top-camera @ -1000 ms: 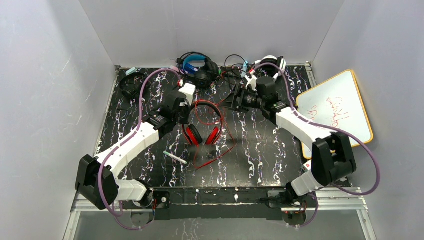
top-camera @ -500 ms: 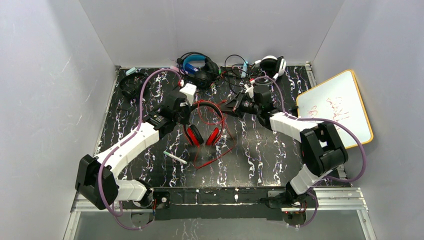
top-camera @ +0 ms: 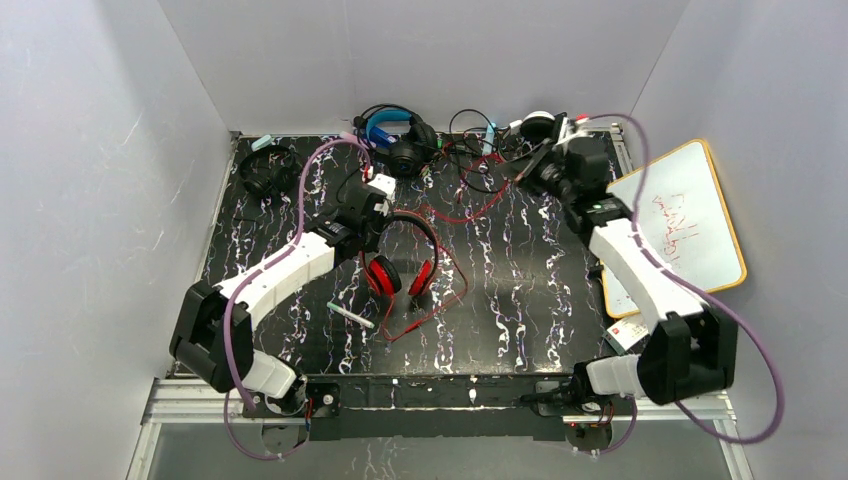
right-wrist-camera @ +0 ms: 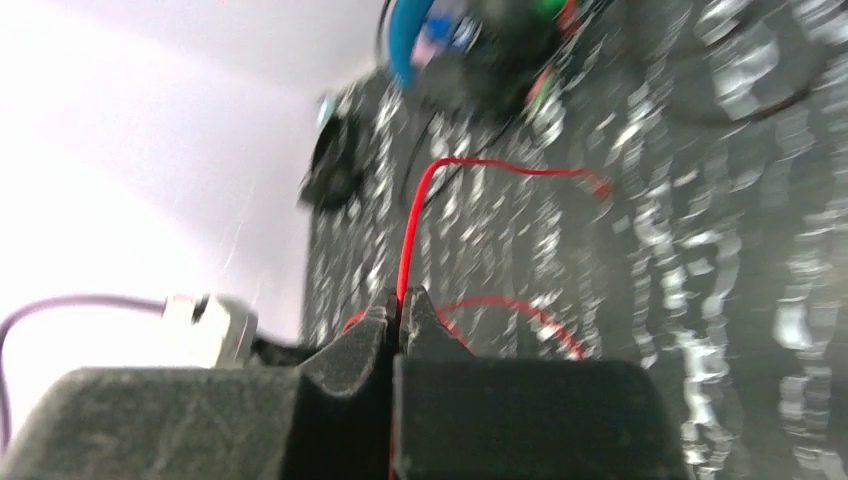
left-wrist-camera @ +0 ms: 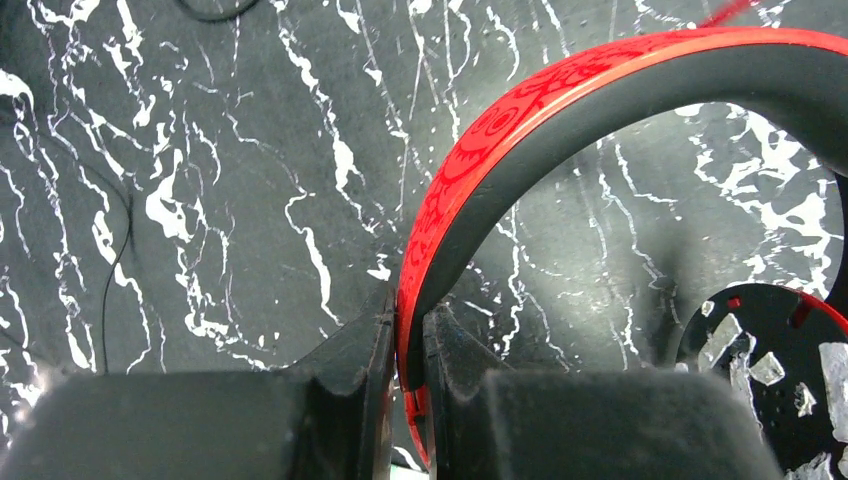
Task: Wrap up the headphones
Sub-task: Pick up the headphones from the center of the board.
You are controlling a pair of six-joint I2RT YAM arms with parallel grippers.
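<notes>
The red headphones (top-camera: 400, 272) lie mid-table, earcups toward me and headband arching away. My left gripper (top-camera: 376, 214) is shut on the red headband (left-wrist-camera: 520, 110), which passes between the jaws in the left wrist view, at my left gripper (left-wrist-camera: 408, 340). My right gripper (top-camera: 527, 172) is at the back right, shut on the thin red cable (right-wrist-camera: 412, 215); in the right wrist view my right gripper (right-wrist-camera: 398, 305) pinches it. The cable runs back across the table, and a loose loop (top-camera: 430, 315) lies in front of the earcups.
At the back lie a black pair with a blue headband (top-camera: 392, 132), an all-black pair (top-camera: 265, 170) at the left and a white-and-black pair (top-camera: 540, 124) by my right gripper, amid tangled cables. A whiteboard (top-camera: 680, 215) leans at the right. A pen (top-camera: 350, 315) lies front left.
My right gripper has shut on the red cable and swung from the middle to the back right, drawing the cable out. My left arm and the red headphones shifted slightly.
</notes>
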